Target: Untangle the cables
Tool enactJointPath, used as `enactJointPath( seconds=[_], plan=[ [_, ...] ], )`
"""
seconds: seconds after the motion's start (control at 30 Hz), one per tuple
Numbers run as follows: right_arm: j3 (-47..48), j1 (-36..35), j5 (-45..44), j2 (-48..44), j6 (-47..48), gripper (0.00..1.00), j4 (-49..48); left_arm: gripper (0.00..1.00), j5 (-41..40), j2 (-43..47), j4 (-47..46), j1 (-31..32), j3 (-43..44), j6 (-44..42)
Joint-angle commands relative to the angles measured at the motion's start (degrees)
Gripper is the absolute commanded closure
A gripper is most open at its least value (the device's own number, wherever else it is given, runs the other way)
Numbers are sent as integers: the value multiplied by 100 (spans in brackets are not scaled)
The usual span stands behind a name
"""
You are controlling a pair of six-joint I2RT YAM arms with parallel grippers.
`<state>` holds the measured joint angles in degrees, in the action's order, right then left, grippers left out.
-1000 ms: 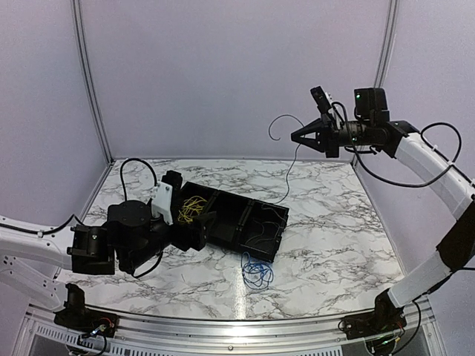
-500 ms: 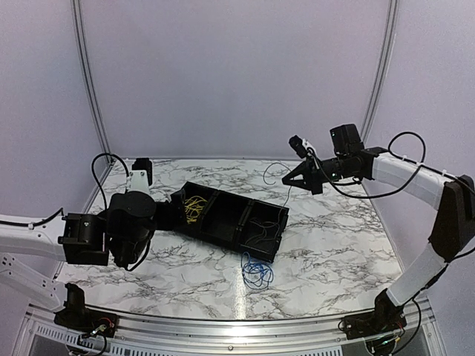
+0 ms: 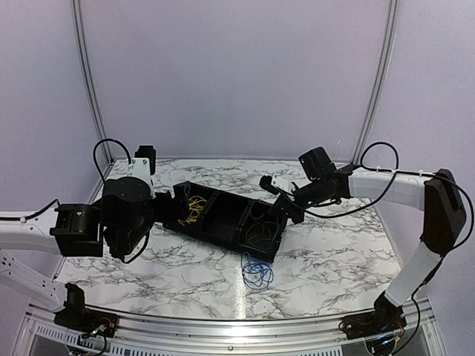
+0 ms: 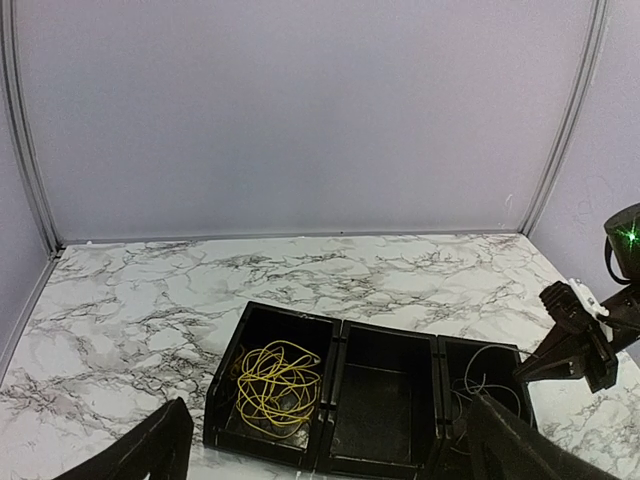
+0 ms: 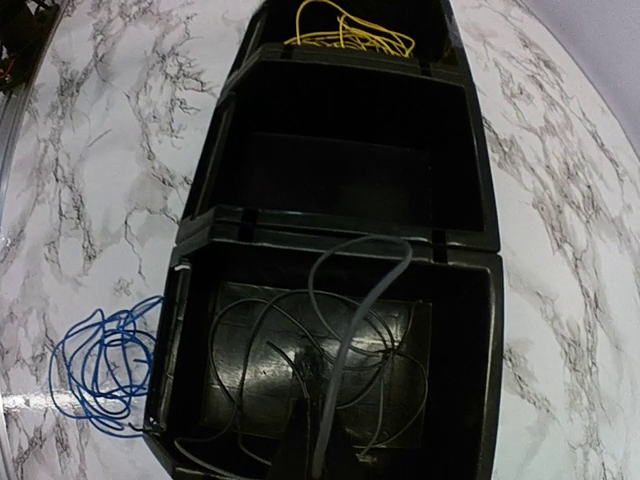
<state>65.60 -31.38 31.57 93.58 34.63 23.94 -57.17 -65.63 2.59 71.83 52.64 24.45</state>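
— Well, from above, where do the cables lie?

— A coil of thin yellow wires (image 3: 194, 210) sits in the left end compartment of the long black plastic tray (image 3: 223, 236), which has three compartments. A loop of thin blue wire (image 3: 257, 273) lies on the white marble table (image 3: 334, 252), just beside the tray's near right corner. The left gripper (image 3: 169, 211) is at the tray's left end and the right gripper (image 3: 284, 209) is over its right end.

— And the left wrist view?

— The left gripper (image 4: 328, 408) has its jaws spread wide, holding nothing. Beyond them the yellow wires (image 4: 275, 385) fill the tray's left compartment. A thin grey wire (image 4: 478, 378) curls in the right one, with the right gripper (image 4: 550, 365) just beside it.

— The right wrist?

— The right gripper (image 5: 300, 450) has its jaws closed, pinching the grey wire (image 5: 362, 305), which arcs over its own loops in the nearest compartment. The blue wire (image 5: 100, 365) lies outside the tray's (image 5: 340, 225) left wall. The yellow wires (image 5: 350, 30) are in the far compartment.
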Motion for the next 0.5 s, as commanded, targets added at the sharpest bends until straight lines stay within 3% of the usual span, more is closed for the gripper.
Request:
enactJointPath(
  seconds=[0.0, 0.1, 0.17, 0.27, 0.37, 0.47],
  plan=[
    [77, -22, -493, 155, 108, 100, -97, 1, 89, 289, 124, -11, 137, 7],
    [173, -60, -566, 312, 96, 100, 17, 1, 189, 249, 138, -11, 143, -114],
    [307, -109, -671, 369, 69, 87, 126, 1, 189, 135, 265, -11, 219, -84],
    [403, -114, -790, 217, -29, 57, 170, 1, 252, -165, 494, -11, 445, -34],
    [335, -114, -765, -207, -51, 47, 171, 3, 677, -389, 523, -11, 546, -232],
    [213, -101, -787, -813, -100, 37, 147, 12, 1257, -691, 544, -11, 612, -514]
  ],
)
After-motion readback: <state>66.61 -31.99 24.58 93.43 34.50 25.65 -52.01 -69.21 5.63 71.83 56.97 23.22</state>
